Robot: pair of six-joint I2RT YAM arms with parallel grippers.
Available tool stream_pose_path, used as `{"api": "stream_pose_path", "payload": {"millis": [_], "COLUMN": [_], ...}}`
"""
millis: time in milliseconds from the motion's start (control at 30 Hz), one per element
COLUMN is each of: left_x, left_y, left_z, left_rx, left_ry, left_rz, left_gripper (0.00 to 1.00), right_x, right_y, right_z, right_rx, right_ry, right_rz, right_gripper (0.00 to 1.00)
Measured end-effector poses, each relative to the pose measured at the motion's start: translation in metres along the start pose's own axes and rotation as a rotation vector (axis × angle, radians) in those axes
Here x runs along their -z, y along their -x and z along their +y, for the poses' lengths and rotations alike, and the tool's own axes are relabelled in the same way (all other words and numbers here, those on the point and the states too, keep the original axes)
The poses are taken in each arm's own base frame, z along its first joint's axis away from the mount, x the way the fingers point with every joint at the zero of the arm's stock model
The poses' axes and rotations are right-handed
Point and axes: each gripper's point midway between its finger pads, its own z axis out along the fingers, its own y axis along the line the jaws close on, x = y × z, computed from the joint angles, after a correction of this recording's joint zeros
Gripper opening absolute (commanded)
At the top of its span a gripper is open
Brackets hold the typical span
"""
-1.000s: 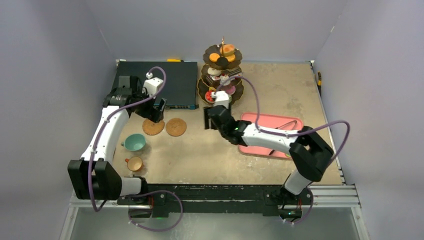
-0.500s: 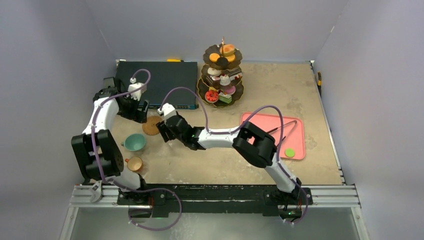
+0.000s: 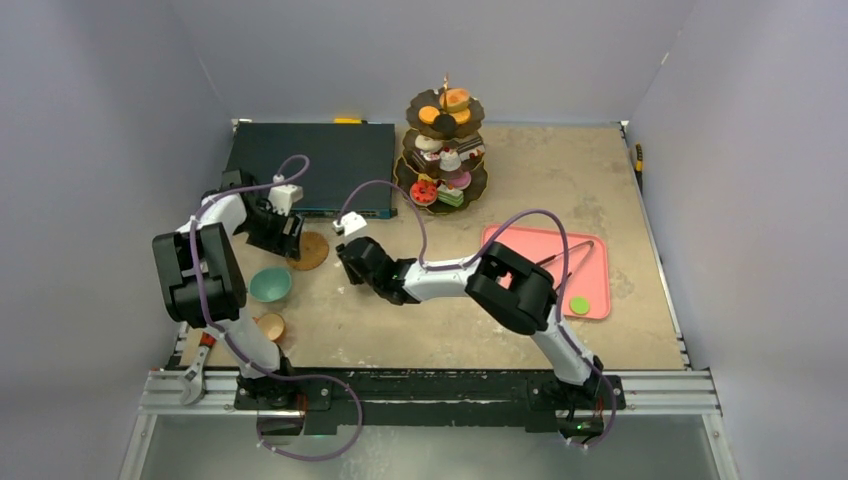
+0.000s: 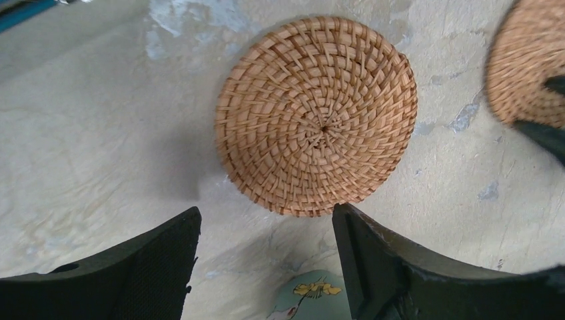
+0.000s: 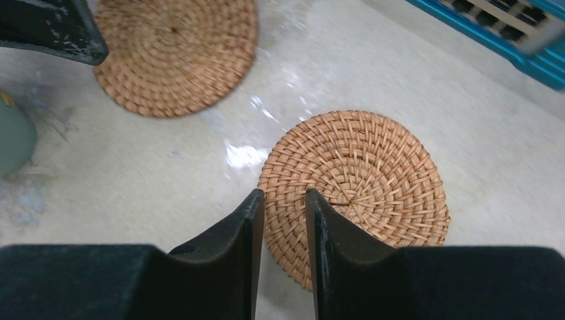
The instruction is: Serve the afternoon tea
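Note:
Two brown woven coasters lie left of centre. My left gripper (image 3: 284, 236) (image 4: 266, 220) hovers open just short of the left coaster (image 3: 311, 250) (image 4: 316, 117), its right fingertip (image 4: 360, 227) near the rim. The right coaster (image 5: 356, 187) is hidden under my right gripper (image 3: 351, 262) in the top view. That gripper (image 5: 283, 195) has its jaws nearly together, a narrow gap over the coaster's near-left rim. The teal cup (image 3: 270, 285) and the tan cup (image 3: 268, 325) stand near the left arm. The three-tier stand (image 3: 443, 150) holds small cakes at the back.
A dark flat box (image 3: 315, 160) lies at the back left behind the coasters. The pink tray (image 3: 520, 280) at the right holds black tongs (image 3: 566, 250) and a green macaron (image 3: 579, 305). Grey walls close in the table on three sides.
My right arm swung from beside the stand leftward onto the right coaster, and its jaws narrowed. The left gripper pulled back to the left coaster's left side and closed a little.

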Motion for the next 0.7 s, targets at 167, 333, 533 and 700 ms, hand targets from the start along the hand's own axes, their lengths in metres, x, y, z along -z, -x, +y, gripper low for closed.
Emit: {"api": "stream_pose_path", "payload": {"millis": [167,333,533,700], "left_x": [-0.015,-0.018,-0.027,-0.034], "left_y": [-0.008,-0.001,0.013,0.022], "left_z": [-0.003,-0.004,-0.012,-0.031], "left_rx": [0.005,-0.019,-0.081,-0.138], "left_ry": [-0.030,-0.024,-0.019,-0.029], "left_rz": [0.021,-0.002,-0.033,-0.054], "left_gripper": [0.70,0.70,0.67,0.66], "right_x": [0.026,0.051,0.077,0.094], "right_y": [-0.017,-0.032,-0.048,-0.058], "right_z": [-0.027,-0.052,-0.077,-0.099], "right_rx": [-0.071,-0.137,-0.187,-0.213], "right_ry": [-0.059,-0.114,-0.161,-0.196], "right_rz": [0.021,0.030,0.037,0.046], "right_gripper": [0.28,0.28,0.27,0.27]}}
